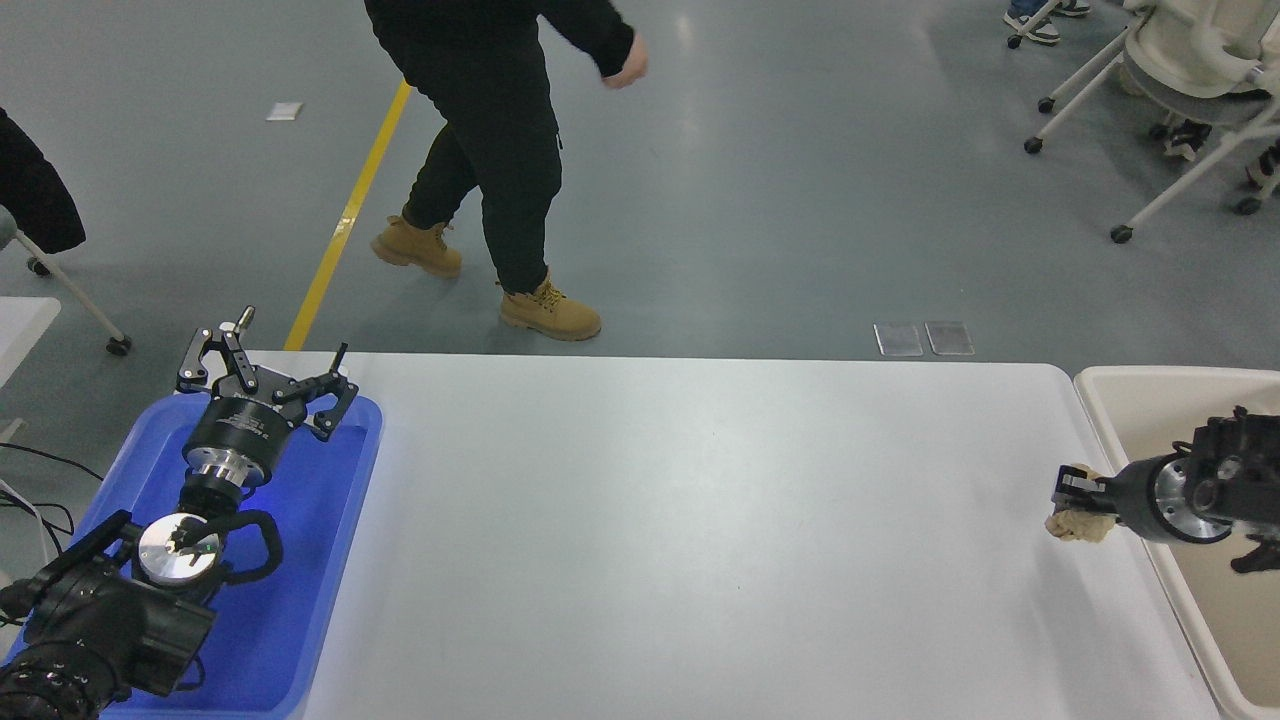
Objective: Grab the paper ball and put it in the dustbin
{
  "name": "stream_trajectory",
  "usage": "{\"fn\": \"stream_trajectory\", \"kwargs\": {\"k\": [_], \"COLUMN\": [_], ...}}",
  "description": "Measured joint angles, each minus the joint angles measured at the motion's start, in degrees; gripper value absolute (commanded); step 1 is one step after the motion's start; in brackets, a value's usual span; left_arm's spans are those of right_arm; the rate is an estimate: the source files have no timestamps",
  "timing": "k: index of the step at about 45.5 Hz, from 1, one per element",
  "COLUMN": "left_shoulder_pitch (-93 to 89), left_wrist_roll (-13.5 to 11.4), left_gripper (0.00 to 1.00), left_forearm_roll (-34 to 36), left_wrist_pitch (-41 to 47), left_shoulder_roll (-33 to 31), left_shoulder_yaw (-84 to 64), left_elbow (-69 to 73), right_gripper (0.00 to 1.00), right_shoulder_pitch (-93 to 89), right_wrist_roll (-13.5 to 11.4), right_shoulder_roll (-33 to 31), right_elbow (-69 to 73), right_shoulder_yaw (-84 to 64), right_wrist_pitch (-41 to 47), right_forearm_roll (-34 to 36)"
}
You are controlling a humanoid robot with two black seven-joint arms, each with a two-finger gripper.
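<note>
Right gripper (1068, 497) clamps paper ball (1076, 524) near table's (650, 520) right edge, beside dustbin (1105, 385). Left gripper (262, 378) spread wide over blue tray (300, 560), far-left corner.
</note>
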Motion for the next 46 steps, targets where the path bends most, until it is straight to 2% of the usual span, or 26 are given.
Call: {"fn": "stream_trajectory", "kwargs": {"k": [13, 23, 39, 46], "left_shoulder_pitch": [0.0, 0.0, 0.0, 0.0], "left_wrist_roll": [0.0, 0.0, 0.0, 0.0], "left_gripper": [1.0, 1.0, 1.0, 1.0], "left_forearm_roll": [-0.02, -0.02, -0.02, -0.03], "left_wrist_pitch": [0.02, 0.03, 0.03, 0.03], "left_shoulder_roll": [0.0, 0.0, 0.0, 0.0], "left_shoulder_yaw": [0.0, -0.01, -0.01, -0.02], "left_elbow": [0.02, 0.01, 0.02, 0.02], "right_gripper": [0.0, 0.0, 0.0, 0.0], "right_shoulder_pitch": [19.85, 29.14, 33.01, 30.85], "right_wrist_roll": [0.0, -0.01, -0.01, -0.21], "right_shoulder_roll": [-1.74, -2.09, -2.28, -2.44], "right_elbow": [2.08, 3.06, 3.64, 1.83], "right_shoulder_yaw": [-8.48, -12.94, -15.19, -15.55], "right_wrist_pitch": [10.34, 14.6, 16.24, 13.39], "right_forearm_roll": [-0.13, -0.16, -0.49, -1.15]}}
